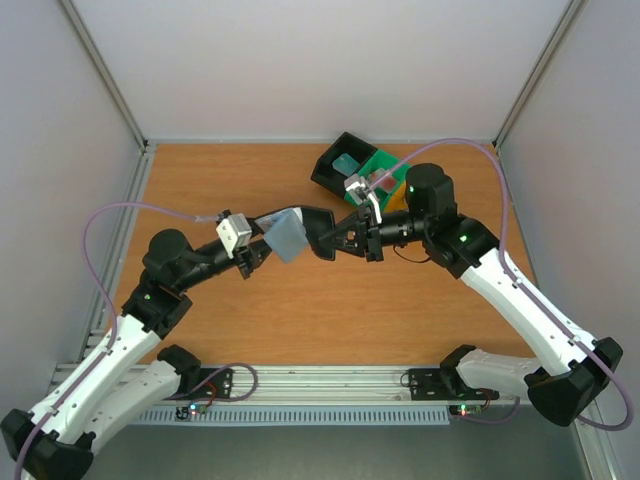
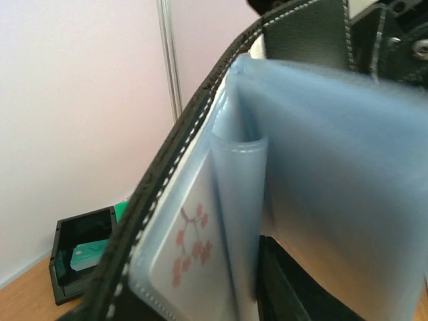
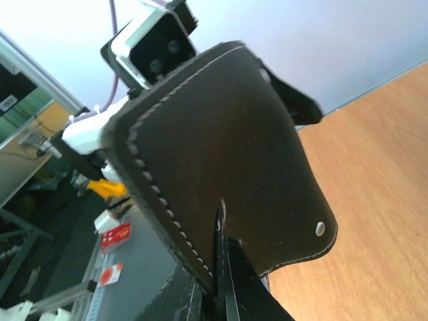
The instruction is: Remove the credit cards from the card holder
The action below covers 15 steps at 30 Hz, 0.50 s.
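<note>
The card holder (image 1: 318,230) hangs open in the air between both arms, a black stitched cover with pale blue-grey pockets (image 2: 334,167). My right gripper (image 1: 350,238) is shut on the edge of its black cover (image 3: 221,154). My left gripper (image 1: 268,242) is part open at the blue-grey pocket leaves (image 1: 288,238). One dark finger (image 2: 287,287) shows beside them and the other is hidden. A whitish credit card (image 2: 190,247) with a red blossom print sits in a pocket. A teal card (image 1: 345,162) lies in the black tray and a red one (image 1: 383,184) in the green tray.
The black tray (image 1: 328,172), the green tray (image 1: 390,165) and an orange one (image 1: 397,200) stand together at the back of the wooden table (image 1: 300,320), just behind the right wrist. White walls and metal posts enclose the table on three sides.
</note>
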Available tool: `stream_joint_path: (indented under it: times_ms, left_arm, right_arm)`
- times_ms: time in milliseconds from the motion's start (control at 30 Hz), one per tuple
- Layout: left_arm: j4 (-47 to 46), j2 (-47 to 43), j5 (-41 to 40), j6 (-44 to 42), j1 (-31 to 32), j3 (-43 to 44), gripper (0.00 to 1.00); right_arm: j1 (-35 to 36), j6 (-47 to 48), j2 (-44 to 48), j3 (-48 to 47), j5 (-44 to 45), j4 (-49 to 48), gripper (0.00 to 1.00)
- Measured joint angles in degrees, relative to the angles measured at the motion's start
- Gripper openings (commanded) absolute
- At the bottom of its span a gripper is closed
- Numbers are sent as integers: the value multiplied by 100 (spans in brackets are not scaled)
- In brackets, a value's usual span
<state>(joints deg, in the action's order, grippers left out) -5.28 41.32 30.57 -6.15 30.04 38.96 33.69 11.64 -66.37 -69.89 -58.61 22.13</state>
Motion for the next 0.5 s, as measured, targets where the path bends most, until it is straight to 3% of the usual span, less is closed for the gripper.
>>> stream_joint_path:
  times_ms: [67,100,233,333,500]
  left_arm:
    - [0,2,-22,17,0,0,41]
    - [-2,0,13,44,-2,0,37]
    - [-15,-7,544,151,-2,0,7]
    - [-33,-20,975,256,-7,-9,0]
    - [269,-22,1058,610,-20,-15,0]
  right_arm:
    - [109,116,0,0,-37,57,1]
    - [131,166,0,-2,-37,87,1]
    - [164,348,-11,-2,42,197,1]
    - [164,439,-59,-4,284,278,3]
    - [166,546,-197,-140,1054,549,41]
